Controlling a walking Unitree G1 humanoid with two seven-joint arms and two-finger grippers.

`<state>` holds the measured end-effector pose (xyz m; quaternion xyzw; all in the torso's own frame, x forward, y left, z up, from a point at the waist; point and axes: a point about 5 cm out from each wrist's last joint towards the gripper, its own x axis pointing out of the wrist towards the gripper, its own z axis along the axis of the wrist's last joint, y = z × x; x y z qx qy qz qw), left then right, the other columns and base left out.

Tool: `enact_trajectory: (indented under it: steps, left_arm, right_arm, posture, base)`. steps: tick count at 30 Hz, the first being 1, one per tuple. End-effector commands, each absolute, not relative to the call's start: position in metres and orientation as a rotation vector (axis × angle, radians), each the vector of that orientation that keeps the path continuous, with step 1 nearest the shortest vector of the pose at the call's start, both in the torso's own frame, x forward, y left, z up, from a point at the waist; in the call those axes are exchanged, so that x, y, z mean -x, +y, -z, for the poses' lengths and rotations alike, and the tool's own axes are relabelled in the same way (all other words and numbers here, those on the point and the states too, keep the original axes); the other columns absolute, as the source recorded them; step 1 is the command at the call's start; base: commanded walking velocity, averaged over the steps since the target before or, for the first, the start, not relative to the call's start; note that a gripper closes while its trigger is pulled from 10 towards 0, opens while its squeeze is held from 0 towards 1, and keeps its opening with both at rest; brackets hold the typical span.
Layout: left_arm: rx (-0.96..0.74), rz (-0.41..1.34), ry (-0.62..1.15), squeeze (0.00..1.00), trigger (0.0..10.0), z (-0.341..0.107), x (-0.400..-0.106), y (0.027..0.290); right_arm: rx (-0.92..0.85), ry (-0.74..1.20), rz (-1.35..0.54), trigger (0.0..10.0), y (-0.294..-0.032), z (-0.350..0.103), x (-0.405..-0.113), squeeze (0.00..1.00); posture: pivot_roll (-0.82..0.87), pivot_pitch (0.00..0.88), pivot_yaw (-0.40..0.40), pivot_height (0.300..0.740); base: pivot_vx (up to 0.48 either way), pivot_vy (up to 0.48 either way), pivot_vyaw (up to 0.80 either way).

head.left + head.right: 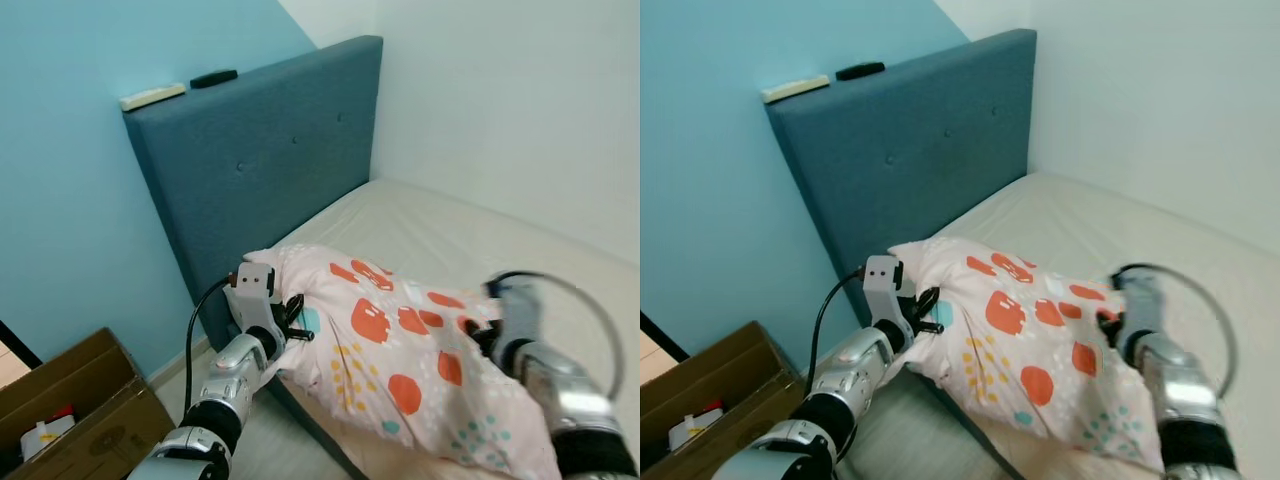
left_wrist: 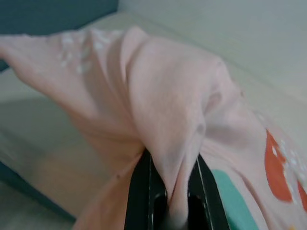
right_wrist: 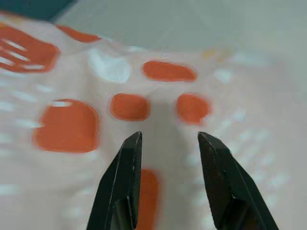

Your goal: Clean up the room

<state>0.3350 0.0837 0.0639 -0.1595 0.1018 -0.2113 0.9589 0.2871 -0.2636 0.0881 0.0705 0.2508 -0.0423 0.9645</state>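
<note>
A pink pillow with orange and teal spots lies on the bed near its left edge, below the blue headboard. My left gripper is shut on the pillow's left corner; in the left wrist view a fold of pink cloth is pinched between the black fingers. My right gripper stands open just above the pillow's right side, its fingers apart over the orange spots. The right arm looks blurred.
The beige mattress stretches right toward the white wall. A white remote and a black object rest on top of the headboard. An open cardboard box with small items stands on the floor at the left.
</note>
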Motion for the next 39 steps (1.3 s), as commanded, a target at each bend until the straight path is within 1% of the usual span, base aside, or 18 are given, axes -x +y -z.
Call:
enact_trajectory:
  steps: [1,2,3,4,5,6,8,9,14,18,21,22,23,25,28,29,32,39]
  left_arm:
    - [0.313,0.439,0.166,0.00,10.0,-0.070,-0.337,0.082]
    - [0.313,0.439,0.166,0.00,10.0,-0.070,-0.337,0.082]
    - [0.313,0.440,0.165,0.00,10.0,-0.071,-0.337,0.082]
    - [0.313,0.442,0.165,0.00,10.0,-0.070,-0.337,0.082]
    - [0.313,0.442,0.165,0.00,10.0,-0.070,-0.337,0.082]
    - [0.315,0.444,0.164,0.00,10.0,-0.071,-0.337,0.082]
    - [0.315,0.444,0.164,0.00,10.0,-0.071,-0.337,0.082]
    - [0.316,0.445,0.164,0.00,10.0,-0.071,-0.337,0.081]
    - [0.345,0.449,0.141,0.00,10.0,-0.078,-0.341,0.080]
    - [0.354,0.449,0.136,0.00,10.0,-0.080,-0.342,0.080]
    - [0.365,0.449,0.133,0.00,10.0,-0.081,-0.343,0.078]
    - [0.365,0.449,0.133,0.00,10.0,-0.081,-0.343,0.078]
    - [0.366,0.455,0.135,0.00,10.0,-0.081,-0.343,0.076]
    - [0.366,0.457,0.136,0.00,10.0,-0.081,-0.342,0.075]
    - [0.365,0.466,0.136,0.00,10.0,-0.080,-0.342,0.073]
    - [0.365,0.468,0.136,0.00,10.0,-0.080,-0.342,0.073]
    - [0.357,0.476,0.131,0.00,10.0,-0.082,-0.343,0.074]
    - [0.356,0.469,0.126,0.00,10.0,-0.083,-0.344,0.078]
  right_arm:
    - [-0.285,0.560,0.076,10.0,-0.250,-0.081,-0.274,0.33]
    - [-0.285,0.560,0.076,10.0,-0.250,-0.081,-0.274,0.33]
    - [-0.393,0.590,0.051,10.0,-0.234,-0.074,-0.259,1.00]
    - [-0.478,0.651,0.013,10.0,-0.217,-0.065,-0.243,1.00]
    - [-0.478,0.651,0.013,10.0,-0.217,-0.065,-0.243,1.00]
    - [-0.540,0.730,0.004,10.0,-0.204,-0.051,-0.223,1.00]
    - [-0.540,0.730,0.004,10.0,-0.204,-0.051,-0.223,1.00]
    - [-0.578,0.786,0.011,10.0,-0.197,-0.043,-0.210,1.00]
    - [-0.641,0.956,0.226,10.0,-0.202,-0.022,-0.170,1.00]
    - [-0.636,0.974,0.323,10.0,-0.209,-0.019,-0.162,1.00]
    - [-0.706,0.844,0.463,10.0,-0.222,-0.011,-0.157,1.00]
    - [-0.706,0.844,0.463,10.0,-0.222,-0.011,-0.157,1.00]
    - [-0.793,0.686,0.441,10.0,-0.225,-0.014,-0.164,1.00]
    - [-0.812,0.639,0.432,10.0,-0.226,-0.015,-0.166,1.00]
    - [-0.915,0.581,0.430,10.0,-0.228,-0.009,-0.168,0.97]
    - [-0.934,0.579,0.438,10.0,-0.228,-0.009,-0.168,0.00]
    - [-1.248,0.523,0.390,10.0,-0.224,0.014,-0.164,0.00]
    - [-1.406,0.471,0.284,10.0,-0.210,0.026,-0.163,0.00]
  posture:
    - [-0.09,0.035,-0.007,0.740]
    - [-0.09,0.035,-0.007,0.740]
    - [-0.10,0.038,-0.006,0.740]
    - [-0.11,0.040,-0.006,0.740]
    - [-0.11,0.040,-0.006,0.740]
    - [-0.11,0.043,-0.006,0.740]
    - [-0.11,0.043,-0.006,0.740]
    - [-0.11,0.044,-0.007,0.740]
    - [-0.12,0.045,-0.014,0.740]
    - [-0.12,0.043,-0.017,0.740]
    - [-0.13,0.042,-0.015,0.740]
    - [-0.13,0.042,-0.015,0.740]
    - [-0.13,0.038,-0.010,0.740]
    - [-0.13,0.038,-0.010,0.740]
    - [-0.13,0.033,-0.004,0.740]
    - [-0.13,0.033,-0.004,0.740]
    - [-0.11,0.025,0.000,0.740]
    - [-0.10,0.024,-0.004,0.740]
  base:
    - [0.000,0.000,0.00]
    - [0.000,0.000,0.00]
    - [0.000,0.000,0.00]
    - [0.000,0.000,0.00]
    - [0.000,0.000,0.00]
    - [0.000,0.000,0.00]
    - [0.000,0.000,0.00]
    - [0.000,0.000,0.00]
    - [0.000,0.000,0.00]
    - [0.000,0.000,0.00]
    - [0.000,0.000,0.00]
    - [0.000,0.000,0.00]
    - [0.000,0.000,0.00]
    - [0.000,0.000,0.00]
    - [0.000,0.000,0.00]
    - [0.000,0.000,0.00]
    - [0.000,0.000,0.00]
    - [0.000,0.000,0.00]
